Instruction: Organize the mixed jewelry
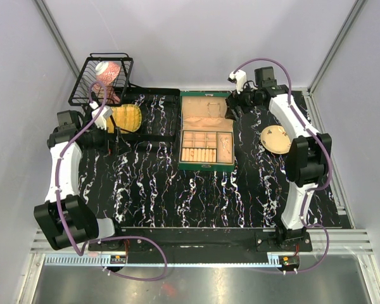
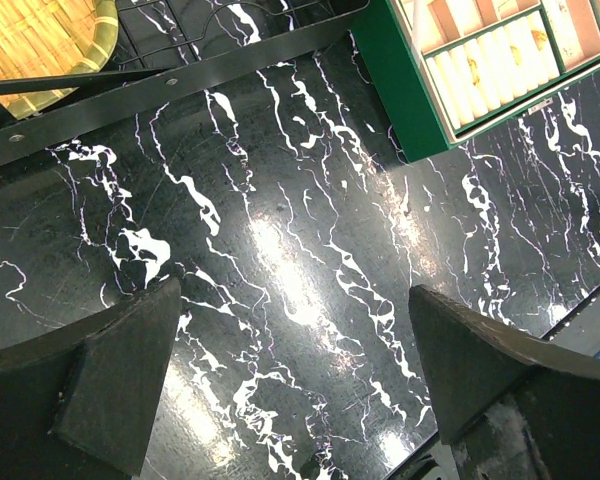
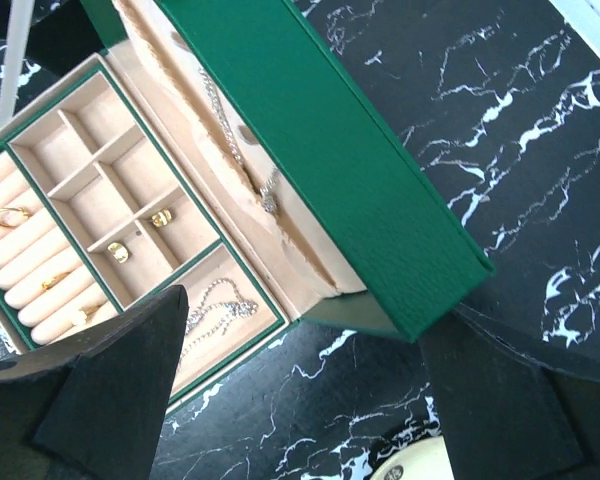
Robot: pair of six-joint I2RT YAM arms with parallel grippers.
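Observation:
The mixed jewelry shows best in the right wrist view. A silver chain (image 3: 216, 304) lies in a corner compartment of the green box (image 1: 206, 151). Two gold rings (image 3: 119, 251) sit in small compartments, another ring (image 3: 10, 215) rests on the beige rolls, and a fine chain (image 3: 248, 168) hangs inside the raised lid (image 3: 325, 140). My right gripper (image 3: 302, 330) is open and holds nothing. It hovers over the table just off the box's back right corner (image 1: 235, 104). My left gripper (image 2: 295, 300) is open over bare marble, far to the left (image 1: 114, 125).
A round tan plate (image 1: 275, 138) lies right of the box, and a small bit shows on its edge (image 3: 394, 470). A woven yellow dish (image 1: 126, 118) rests on a black rack (image 2: 180, 85) at the back left. A tilted wire basket (image 1: 101, 77) stands behind it.

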